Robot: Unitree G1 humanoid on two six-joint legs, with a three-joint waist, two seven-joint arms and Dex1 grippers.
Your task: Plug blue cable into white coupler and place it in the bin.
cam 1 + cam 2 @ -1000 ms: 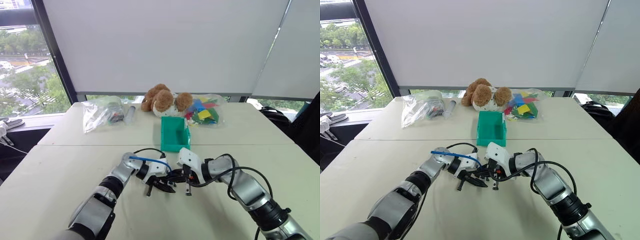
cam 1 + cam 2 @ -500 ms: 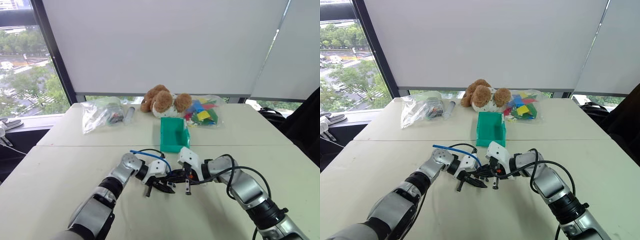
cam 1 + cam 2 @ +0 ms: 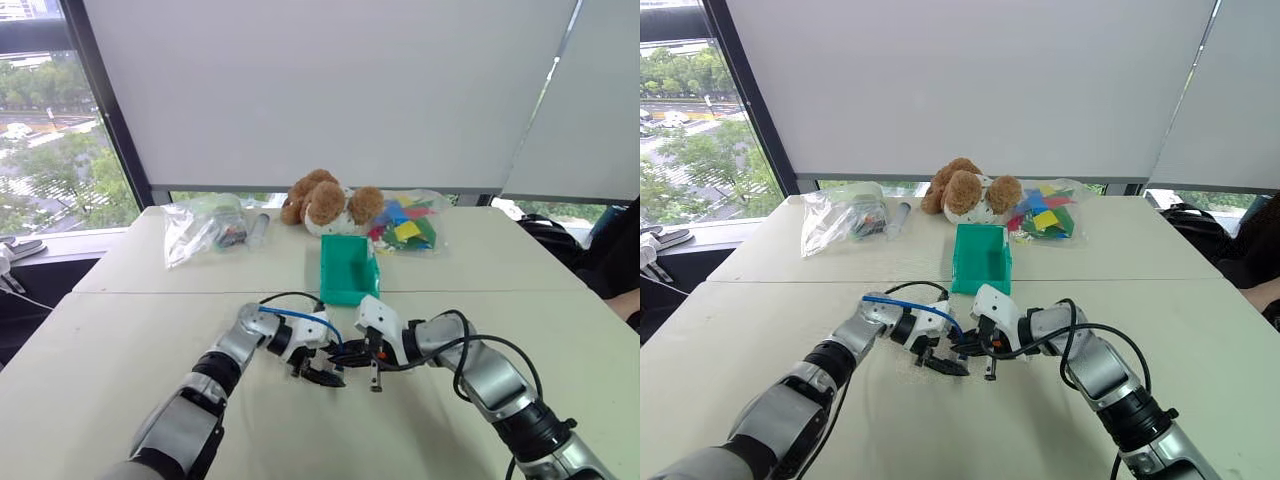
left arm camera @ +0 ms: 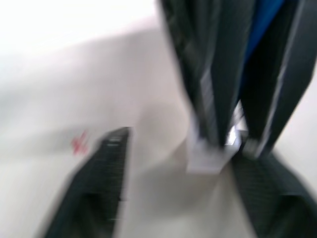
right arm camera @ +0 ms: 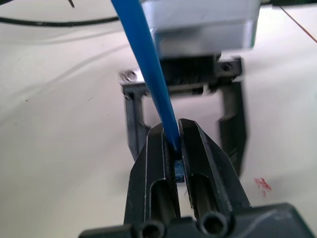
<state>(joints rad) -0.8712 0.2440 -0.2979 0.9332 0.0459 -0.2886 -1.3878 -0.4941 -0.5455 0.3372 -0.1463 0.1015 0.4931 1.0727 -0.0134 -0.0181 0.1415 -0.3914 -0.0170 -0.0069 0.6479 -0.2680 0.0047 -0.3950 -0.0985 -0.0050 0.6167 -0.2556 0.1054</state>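
Note:
The blue cable (image 3: 297, 316) arcs from above my left wrist down to my right gripper (image 5: 171, 130), which is shut on the cable's end (image 5: 148, 74). Both grippers meet low over the table, just in front of the green bin (image 3: 348, 268). My left gripper (image 3: 320, 374) faces the right one and is open, its fingers (image 4: 101, 188) spread wide. The small white coupler (image 4: 213, 157) lies on the table between those fingers, close to one of them and directly under the right gripper's tips. The bin stands upright, and I see nothing inside it.
Behind the bin sit a teddy bear (image 3: 325, 200) and a bag of coloured pieces (image 3: 408, 222). A clear plastic bag (image 3: 205, 225) and a grey tube (image 3: 260, 228) lie at the back left. Black arm cables (image 3: 465, 345) loop over the table (image 3: 120, 340) by my right forearm.
The blue cable's arc has dipped a little and my left wrist has shifted slightly. The two grippers stay close together at the same spot.

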